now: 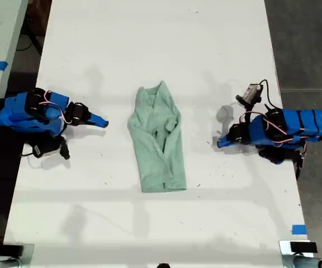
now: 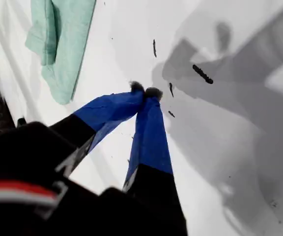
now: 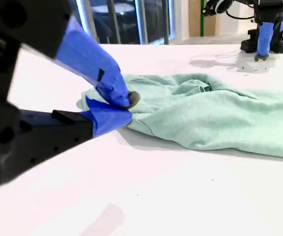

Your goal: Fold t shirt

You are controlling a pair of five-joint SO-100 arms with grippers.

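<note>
Shirt [image 1: 158, 139], exterior view: lies mid-table [image 1: 150, 44] as a narrow lengthwise strip, sides turned in, lumpy and creased down the centre, hem end squarer than the collar end. One arm sits at each side of it. My second gripper [image 1: 100, 121] is on the exterior view's left, low and pointing at the shirt, clearly apart from it. My first gripper [image 1: 219, 142] is on the exterior view's right, also clear of the cloth.

First wrist view: first gripper [image 2: 145, 91] has its tips together over bare table, nothing between them. Shirt [image 2: 65, 34] is well off from the tips. A few dark specks on the table nearby.

Second wrist view: second gripper [image 3: 127, 103] has its jaws together, close to the table. Its tips overlap the shirt [image 3: 220, 118] edge in the picture, but by the exterior view that is line of sight only, with no cloth held. Far arm visible beyond the shirt.

Judgement: lengthwise fold looks done; a crosswise fold is probably left.

Risks:
- Closed jaws pushed into the edge would bunch or shove the shirt instead of taking it.
- A pinch catching only the top layer would reopen the turned-in sides.
- Uneven lifting by the two arms would skew the fold.
- Loose centre ridge may slump when the shirt is moved.
</note>
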